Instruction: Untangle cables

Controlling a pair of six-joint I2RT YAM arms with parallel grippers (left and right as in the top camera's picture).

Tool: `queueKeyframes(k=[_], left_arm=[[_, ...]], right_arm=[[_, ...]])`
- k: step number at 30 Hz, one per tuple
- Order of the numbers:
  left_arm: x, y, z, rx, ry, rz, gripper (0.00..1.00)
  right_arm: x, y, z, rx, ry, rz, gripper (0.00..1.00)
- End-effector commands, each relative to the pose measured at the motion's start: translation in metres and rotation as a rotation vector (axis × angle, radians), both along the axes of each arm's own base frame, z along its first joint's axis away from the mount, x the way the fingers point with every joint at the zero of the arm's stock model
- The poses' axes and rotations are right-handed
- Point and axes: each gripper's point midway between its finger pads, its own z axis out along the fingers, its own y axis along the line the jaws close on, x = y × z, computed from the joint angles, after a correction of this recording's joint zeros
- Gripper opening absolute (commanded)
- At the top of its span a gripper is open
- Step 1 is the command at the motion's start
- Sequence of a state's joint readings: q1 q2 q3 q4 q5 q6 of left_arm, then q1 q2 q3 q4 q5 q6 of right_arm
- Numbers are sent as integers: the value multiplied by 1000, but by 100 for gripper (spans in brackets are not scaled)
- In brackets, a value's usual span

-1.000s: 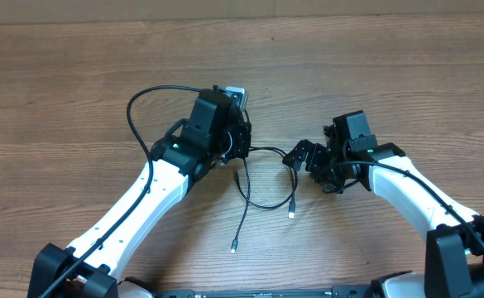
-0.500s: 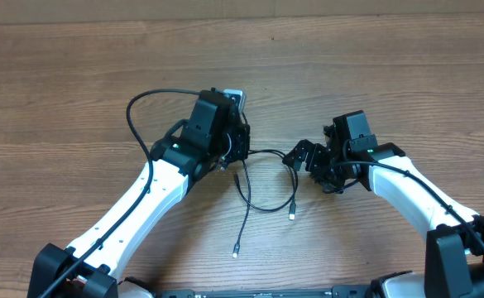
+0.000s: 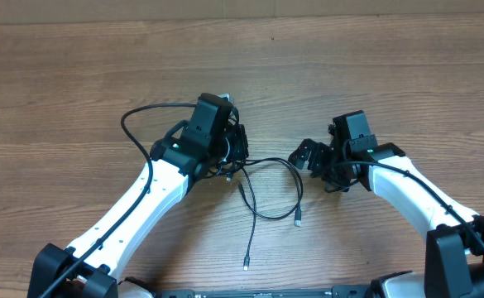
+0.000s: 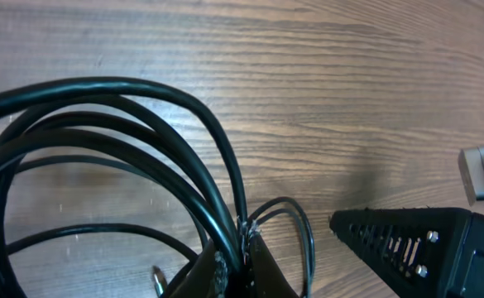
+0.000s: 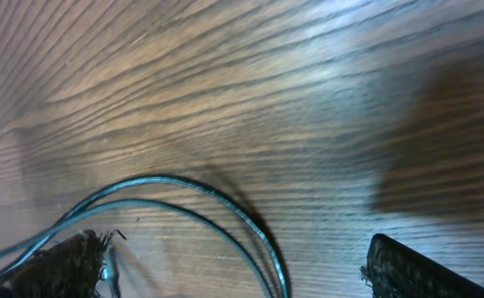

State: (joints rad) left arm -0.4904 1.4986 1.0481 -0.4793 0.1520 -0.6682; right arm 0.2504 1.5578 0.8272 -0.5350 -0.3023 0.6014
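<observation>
Thin black cables (image 3: 266,215) lie on the wood table between the arms. One curves in a loop to a plug (image 3: 298,220); another trails toward the near edge, ending in a plug (image 3: 246,265). My left gripper (image 3: 233,159) is shut on a bundle of these cables (image 4: 225,190), pinched between its fingertips (image 4: 242,261); coils fan out to the left in the left wrist view. My right gripper (image 3: 306,159) stands open just right of the loop. In the right wrist view two strands of cable (image 5: 254,232) run between its wide-apart fingers (image 5: 403,269), touching neither.
A thicker black arm wire (image 3: 138,116) arcs out left of the left wrist. The right gripper's finger (image 4: 407,240) shows at the right of the left wrist view, with a small grey block (image 4: 480,174) at the edge. Bare wood table (image 3: 374,66) lies all around.
The left gripper has shifted slightly toward the near edge with the bundle. The loop has widened toward the right gripper, and both loose plug ends have slid nearer the front. The right arm has stayed put.
</observation>
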Motion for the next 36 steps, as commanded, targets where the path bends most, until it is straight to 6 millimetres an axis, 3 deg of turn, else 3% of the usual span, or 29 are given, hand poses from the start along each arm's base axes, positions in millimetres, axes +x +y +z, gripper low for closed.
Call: queueKeyframes(k=[1, 6, 13, 15, 17, 21, 26, 36], left_arm=[[3, 3, 9, -78, 49, 139, 4], [7, 10, 8, -118, 91, 287, 4], [13, 18, 8, -144, 103, 419, 7], [17, 23, 9, -133, 83, 454, 11], [19, 25, 10, -132, 72, 466, 4], [23, 23, 14, -150, 53, 463, 4], [26, 19, 18, -177, 44, 458, 4], [27, 16, 22, -265, 97, 468, 4]], right_arm=[[3, -5, -2, -39, -18, -9, 100], [20, 13, 13, 76, -78, -27, 100], [-9, 65, 42, 398, 18, 124, 100], [-18, 77, 50, 472, 62, 146, 96], [-24, 83, 52, 502, 137, 92, 90], [-30, 93, 52, 529, 250, -19, 87], [-29, 103, 47, 486, 262, -94, 84], [-21, 97, 23, 297, 189, -241, 85]])
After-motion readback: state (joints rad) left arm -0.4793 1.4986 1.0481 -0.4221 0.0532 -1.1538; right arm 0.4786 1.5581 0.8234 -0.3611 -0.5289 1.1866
